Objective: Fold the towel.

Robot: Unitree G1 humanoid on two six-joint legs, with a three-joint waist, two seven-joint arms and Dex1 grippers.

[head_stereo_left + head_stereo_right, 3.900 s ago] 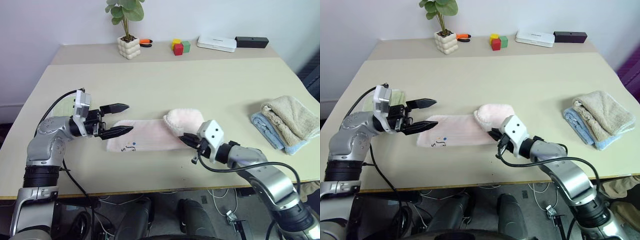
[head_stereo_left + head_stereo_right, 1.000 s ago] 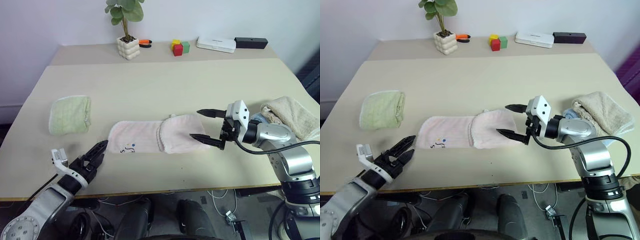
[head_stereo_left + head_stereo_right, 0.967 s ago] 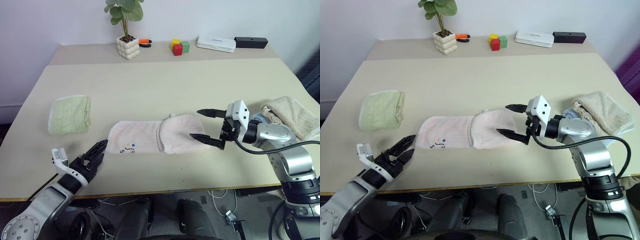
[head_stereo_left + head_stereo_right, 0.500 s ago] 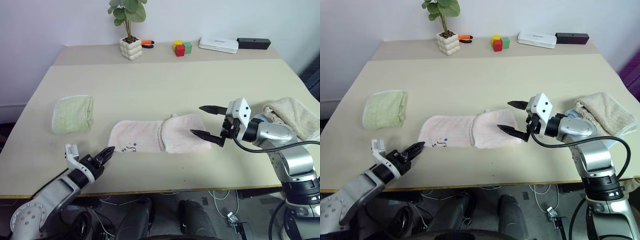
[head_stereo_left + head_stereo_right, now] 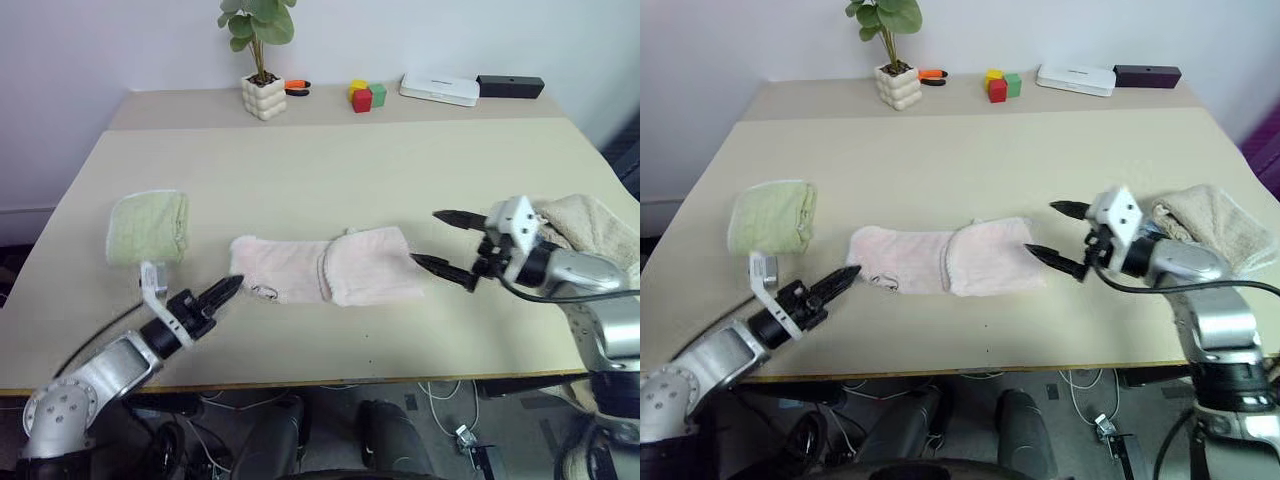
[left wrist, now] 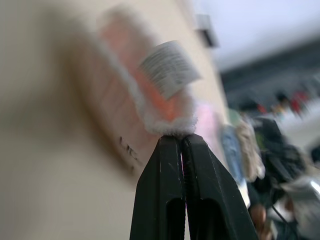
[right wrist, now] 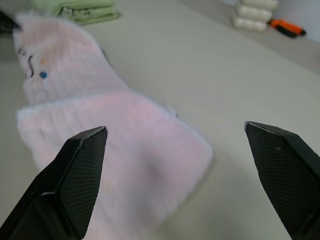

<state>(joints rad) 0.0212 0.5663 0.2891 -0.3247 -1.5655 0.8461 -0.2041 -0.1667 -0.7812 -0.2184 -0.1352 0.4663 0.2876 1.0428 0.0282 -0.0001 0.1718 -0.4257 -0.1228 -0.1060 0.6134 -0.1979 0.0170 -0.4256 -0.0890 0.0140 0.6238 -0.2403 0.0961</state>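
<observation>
Beige table [image 5: 330, 150] is seen with the pink towel [image 5: 330, 268] laid mid-front, right half folded over. Its left corner is pinched tight by the left gripper [image 5: 232, 287]; the right gripper [image 5: 438, 242] is held wide open just beside its right end, nothing grabbed.

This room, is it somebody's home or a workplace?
Probably an office or lab set up for practice, not a home. A plain table against a bare wall holds folded towels, toy blocks, a potted plant and a white box.
</observation>
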